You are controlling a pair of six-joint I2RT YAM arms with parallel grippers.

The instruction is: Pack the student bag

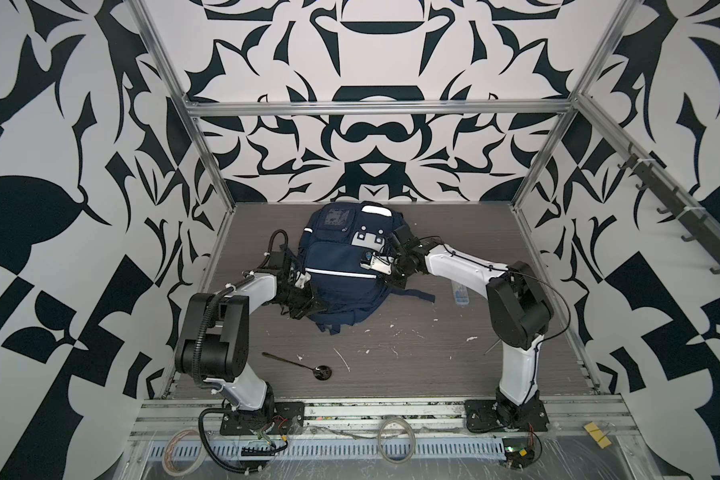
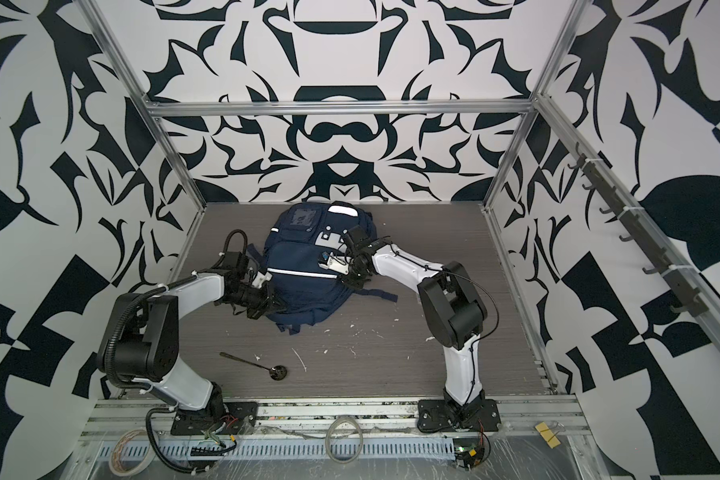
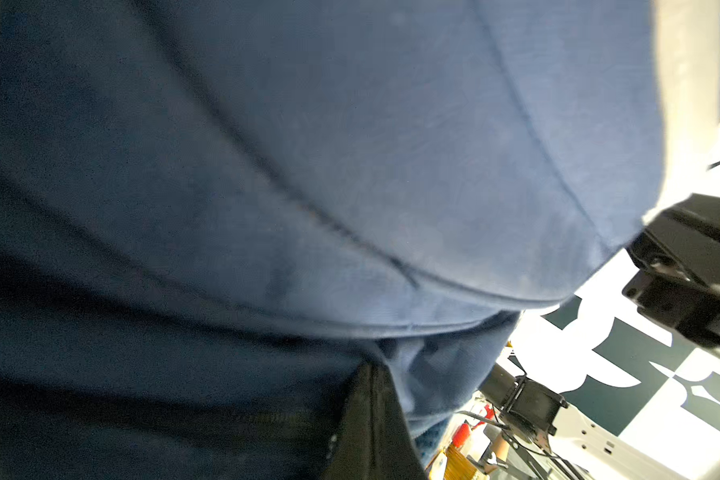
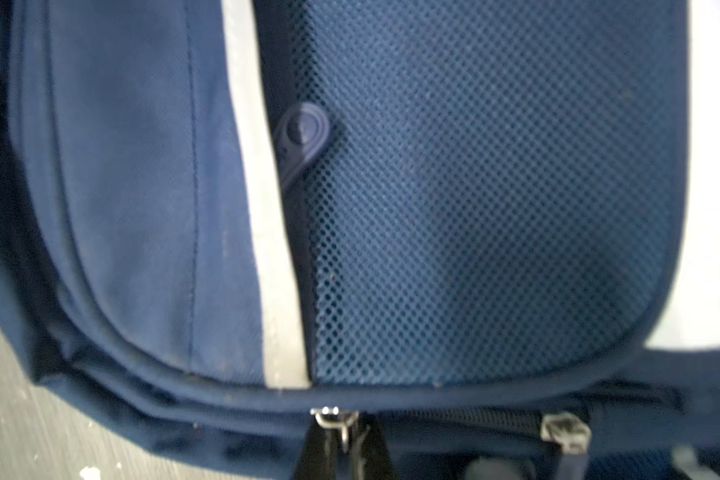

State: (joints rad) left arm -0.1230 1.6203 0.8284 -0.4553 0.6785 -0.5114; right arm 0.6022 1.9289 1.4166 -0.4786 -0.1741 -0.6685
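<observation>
Navy-blue fabric with white reflective stripes marks the student bag (image 1: 341, 291), which lies front up on the grey wood-grain desk (image 1: 412, 365), in the middle toward the far wall, between the two arms. On its far end sits a clear window pocket (image 1: 334, 218), and just right of it a grey-white buckle patch (image 1: 368, 240); any writing on either is too small to read. The left gripper (image 1: 306, 306) presses into the bag's near left side, jaws closed. The left wrist view is mostly blurred blue cloth, and I cannot tell whether any cloth is pinched. The right gripper (image 4: 344, 451) meets the bag's right edge, its dark jaws closed on a metal zip pull (image 4: 333, 415). A second zip slider (image 4: 566, 432) sits beside it along that edge. Beyond them the right wrist view shows a mesh pocket (image 4: 474, 208), a white stripe (image 4: 267, 208) and a navy rubber tab (image 4: 302, 133) between the two. A dark strap (image 1: 414, 296) trails right from the bag. A black long-handled spoon (image 1: 294, 363) lies near the left arm's base, a clear plastic case (image 1: 460, 295) lies right of the bag, and white scraps (image 1: 341, 359) dot the desk.
</observation>
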